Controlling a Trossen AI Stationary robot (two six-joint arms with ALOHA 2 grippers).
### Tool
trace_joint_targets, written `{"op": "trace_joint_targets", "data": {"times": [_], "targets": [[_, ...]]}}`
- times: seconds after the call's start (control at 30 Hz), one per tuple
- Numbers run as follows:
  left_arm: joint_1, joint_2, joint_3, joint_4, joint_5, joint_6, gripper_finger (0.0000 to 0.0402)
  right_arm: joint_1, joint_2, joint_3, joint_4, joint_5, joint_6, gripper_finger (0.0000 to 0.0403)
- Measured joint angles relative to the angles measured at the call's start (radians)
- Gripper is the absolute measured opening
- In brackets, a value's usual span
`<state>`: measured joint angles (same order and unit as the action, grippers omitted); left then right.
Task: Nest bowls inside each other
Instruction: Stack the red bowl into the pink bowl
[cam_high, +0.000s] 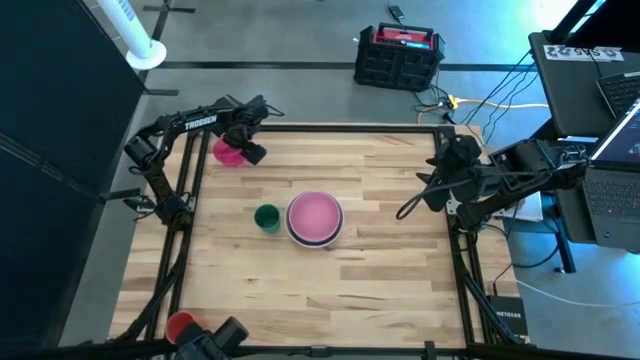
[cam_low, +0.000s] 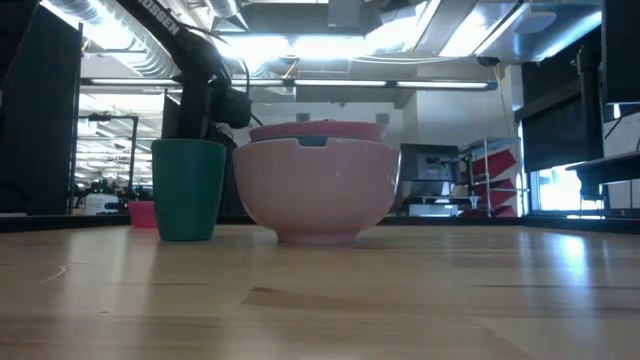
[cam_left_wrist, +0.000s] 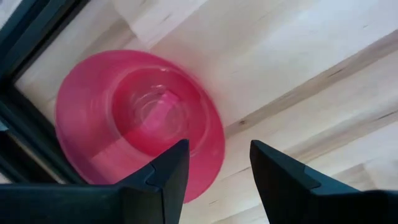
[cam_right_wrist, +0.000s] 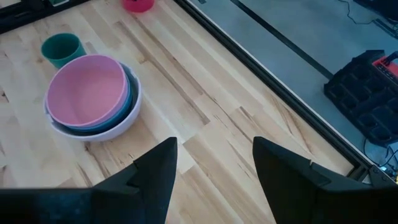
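Note:
A small magenta bowl (cam_high: 228, 152) (cam_left_wrist: 137, 118) stands mouth up on its base in the table's far left corner, close to the black frame rail. My left gripper (cam_high: 250, 152) (cam_left_wrist: 217, 152) hangs open above it, pointing down, over the bowl's rim on the side toward the table's middle. In the middle of the table is a stack of bowls (cam_high: 315, 218). A pale pink bowl (cam_right_wrist: 87, 90) sits on top, blue bowl rims (cam_right_wrist: 129, 93) show below it, and a white bowl (cam_right_wrist: 121, 121) is at the bottom. My right gripper (cam_high: 412, 205) (cam_right_wrist: 214, 149) waits open, raised by the table's right edge.
A green cup (cam_high: 266, 217) (cam_low: 188, 188) stands upright just left of the stack. A red round thing (cam_high: 181, 325) sits at the near left corner. Black frame rails (cam_high: 340, 128) run round the table. Bare wood lies between the stack and the right edge.

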<state>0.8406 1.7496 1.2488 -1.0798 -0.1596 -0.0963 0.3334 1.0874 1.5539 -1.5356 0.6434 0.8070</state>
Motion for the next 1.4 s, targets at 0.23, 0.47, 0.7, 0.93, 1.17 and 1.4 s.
{"op": "trace_joint_targets", "data": {"times": [0.23, 0.47, 0.7, 0.93, 1.17, 1.4], "targets": [[0.0, 0.002, 0.0, 0.026, 0.001, 0.005, 0.0154, 0.0, 0.0, 0.0, 0.001, 0.0, 0.002, 0.02], [-0.001, 0.062, -0.001, 0.025, 0.002, 0.012, 0.0154, 0.0, 0.0, 0.0, 0.007, 0.0, 0.007, 0.02], [-0.002, 0.108, -0.001, 0.053, 0.001, 0.021, 0.0128, 0.0, 0.0, 0.001, 0.014, 0.0, 0.007, 0.02], [-0.002, 0.146, -0.002, 0.087, -0.001, 0.033, 0.0094, 0.0, 0.0, 0.001, 0.016, 0.0, 0.007, 0.02], [-0.003, 0.144, -0.002, 0.094, 0.0, 0.094, 0.0003, 0.0, 0.0, 0.001, 0.016, 0.0, 0.007, 0.02], [-0.082, 0.067, -0.001, -0.018, 0.028, 0.161, 0.0, 0.0, 0.001, 0.001, 0.015, 0.0, 0.0, 0.02]]}}
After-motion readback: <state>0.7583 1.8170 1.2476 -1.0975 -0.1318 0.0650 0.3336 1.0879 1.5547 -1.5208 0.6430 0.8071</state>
